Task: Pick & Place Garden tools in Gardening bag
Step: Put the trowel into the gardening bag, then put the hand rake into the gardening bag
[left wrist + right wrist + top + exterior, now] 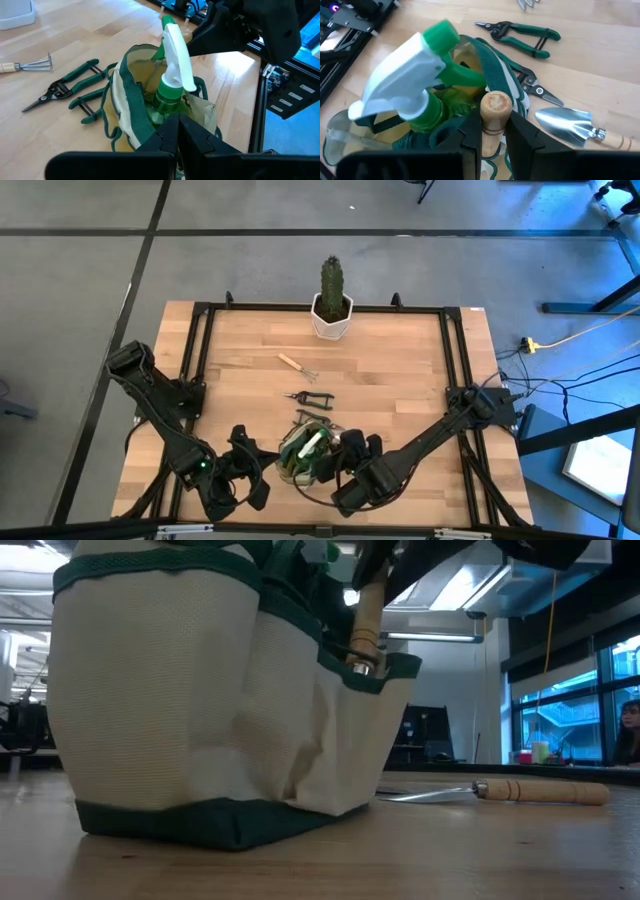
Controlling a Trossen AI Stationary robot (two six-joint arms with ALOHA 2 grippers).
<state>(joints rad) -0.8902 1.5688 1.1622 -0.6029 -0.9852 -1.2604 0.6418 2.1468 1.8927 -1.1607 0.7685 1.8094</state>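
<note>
Right pincer (492, 135) clamped on wooden tool handle (494, 117), lowering it into gardening bag (300, 455) near worktop's front edge beside sprayer (415, 95); next: release, then fetch shears (310, 395); left pincer (177, 132) shut on bag's rim.

The bag (190, 710) is coarse woven cream cloth with green trim, the spray bottle (415, 95) is glossy white and green plastic, the trowel (570, 125) has a shiny metal blade and smooth wooden handle, and the table (400, 380) is matt wood.
</note>
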